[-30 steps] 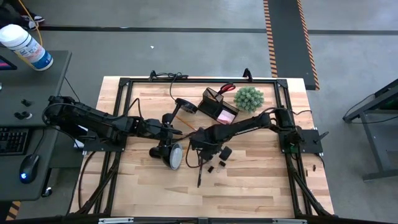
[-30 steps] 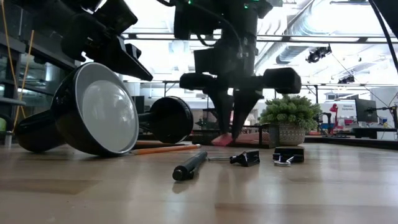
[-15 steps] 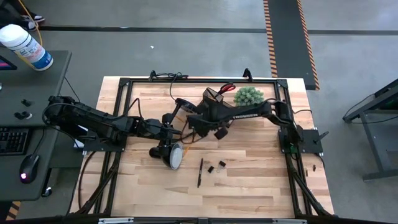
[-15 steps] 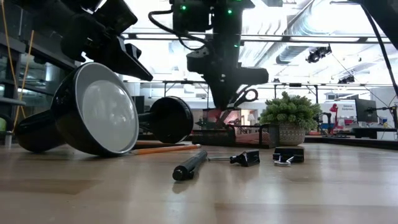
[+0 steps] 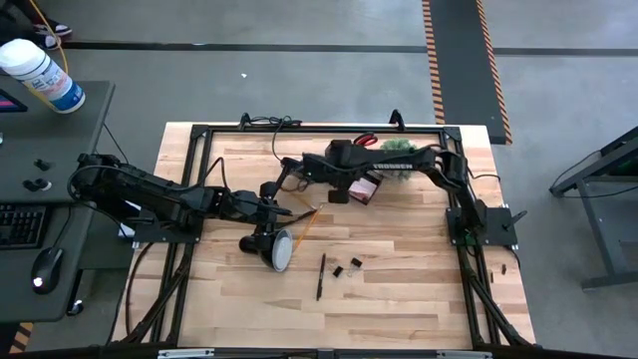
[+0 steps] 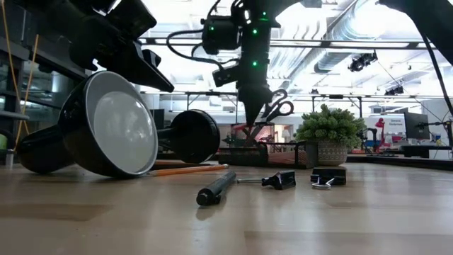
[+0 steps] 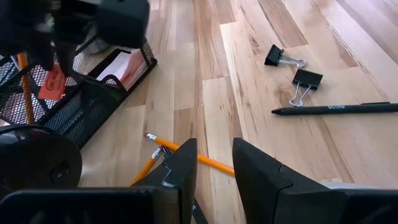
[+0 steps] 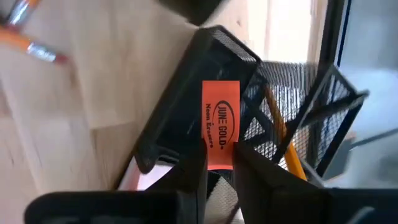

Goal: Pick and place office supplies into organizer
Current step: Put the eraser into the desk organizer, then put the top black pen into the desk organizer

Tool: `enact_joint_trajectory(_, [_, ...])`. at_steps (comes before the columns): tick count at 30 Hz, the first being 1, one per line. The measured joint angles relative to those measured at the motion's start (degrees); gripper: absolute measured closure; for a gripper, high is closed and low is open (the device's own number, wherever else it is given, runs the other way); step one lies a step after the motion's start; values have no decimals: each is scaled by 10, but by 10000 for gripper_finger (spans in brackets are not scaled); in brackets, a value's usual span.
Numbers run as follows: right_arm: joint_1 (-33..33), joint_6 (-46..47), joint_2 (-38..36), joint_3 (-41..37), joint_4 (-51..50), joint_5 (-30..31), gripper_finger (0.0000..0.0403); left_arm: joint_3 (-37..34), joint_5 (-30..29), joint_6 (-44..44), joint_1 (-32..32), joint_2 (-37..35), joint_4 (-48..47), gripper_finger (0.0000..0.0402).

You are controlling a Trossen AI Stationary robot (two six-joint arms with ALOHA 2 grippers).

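Observation:
My right gripper [image 5: 337, 189] hangs over the dark mesh organizer [image 8: 186, 93], shut on an orange eraser [image 8: 220, 118]. The organizer's cup holds a pencil [image 8: 280, 137] and red-handled scissors [image 6: 279, 108]. A pink pad [image 5: 367, 185] lies in its tray. My left gripper [image 7: 211, 165] is open above two yellow pencils [image 7: 186, 155] that lie on the table beside the lamp. A black pen [image 5: 320, 276] and two binder clips [image 5: 346, 267] lie on the wood nearer the near edge. My right gripper pinches the orange eraser by its upper end between the two fingers, coming from above and pointing down. The eraser is lifted clear above the organizer, and its printed face shows in the wrist view.
A black desk lamp lies on its side, its head [image 6: 106, 124] and round base [image 6: 195, 134] on the table under my left arm. A green spiky plant [image 6: 329, 134] stands right of the organizer. Bare wood lies toward the near edge [image 5: 399, 299].
My right gripper has risen from the table near the binder clips with the orange eraser between its fingers. It has travelled toward the far edge and now stands above the organizer. The pen and clips have stayed where they were.

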Motion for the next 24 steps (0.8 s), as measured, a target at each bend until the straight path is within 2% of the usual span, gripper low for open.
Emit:
enact_joint_trajectory(7, [-9,53,0,0,27,-40,335,0,0,0,0,0,0,309])
enact_joint_trajectory(17, [-11,110,17,0,19,11,296,0,0,0,0,0,1,309])
enact_joint_trajectory(24, [-10,119,28,0,11,15,289,0,0,-1,0,0,1,309])
